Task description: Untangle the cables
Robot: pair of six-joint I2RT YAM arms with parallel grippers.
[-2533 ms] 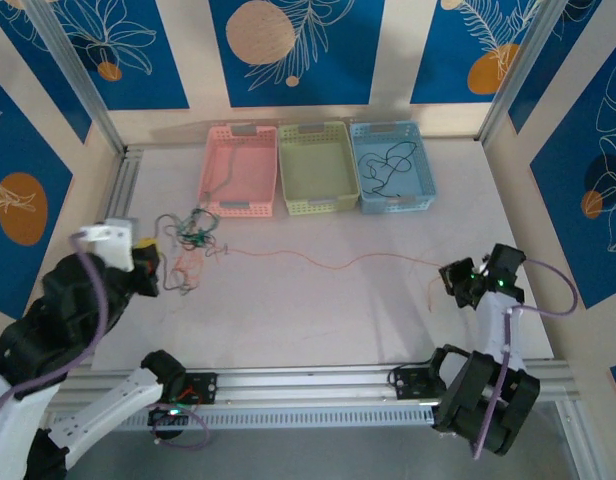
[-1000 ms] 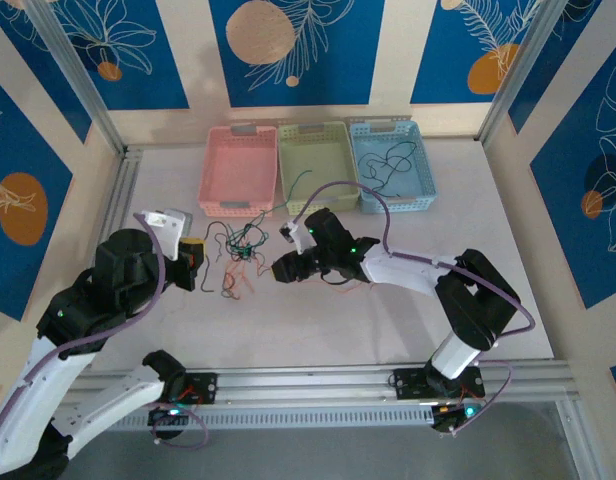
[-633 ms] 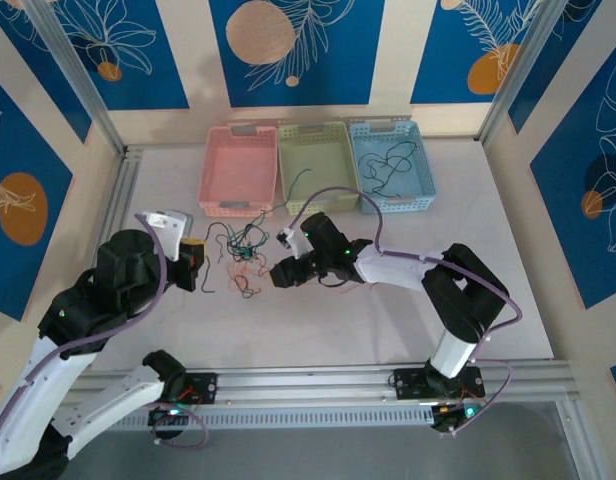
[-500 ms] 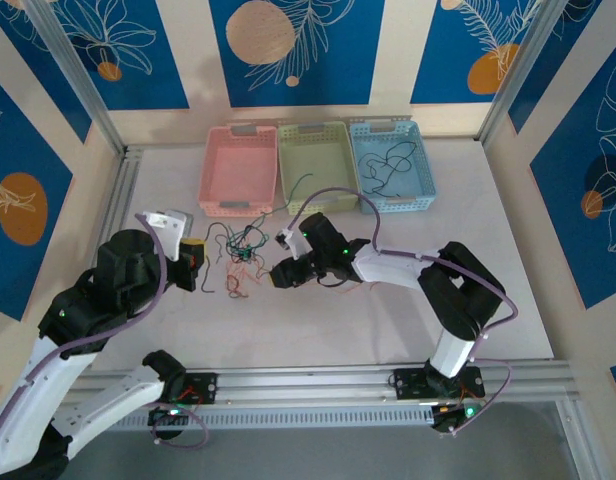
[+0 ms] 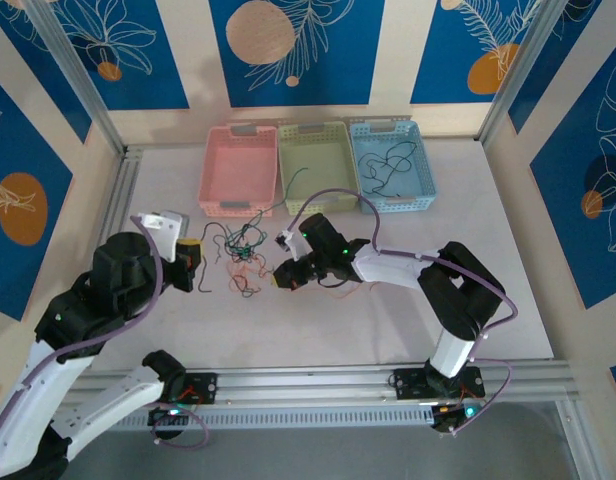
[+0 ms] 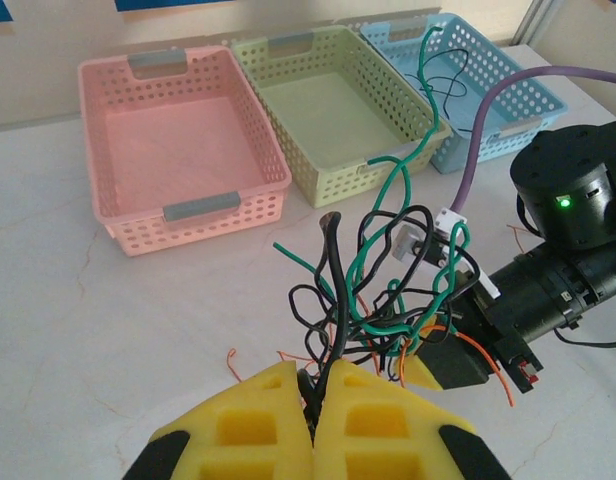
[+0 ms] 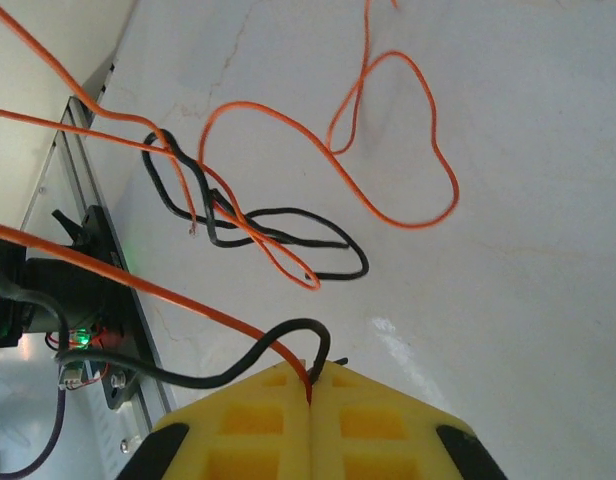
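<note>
The cables [image 5: 239,258] form a loose knot of black, green and orange-red wires on the white table, left of centre. My left gripper [image 6: 318,388] is shut on a black cable of the knot [image 6: 388,290], which rises in front of it. From the right, my right gripper [image 5: 280,279] reaches the knot's edge. Its yellow fingers [image 7: 388,420] are shut on an orange cable [image 7: 138,280] and a black cable [image 7: 238,365] together. More orange and black loops [image 7: 278,235] lie loose on the table beyond it. A green end [image 6: 424,90] sticks up towards the baskets.
Three baskets stand in a row at the back: pink [image 5: 204,172], green [image 5: 284,165] and blue [image 5: 426,170], the blue one holding a black cable [image 5: 386,163]. My right arm's lilac cable [image 6: 548,80] arches over the table. An aluminium rail [image 5: 308,382] runs along the near edge.
My right gripper has shut on the orange and black wires at the knot's right edge after moving far to the left. The left gripper has kept its grip but moved a little to the right.
</note>
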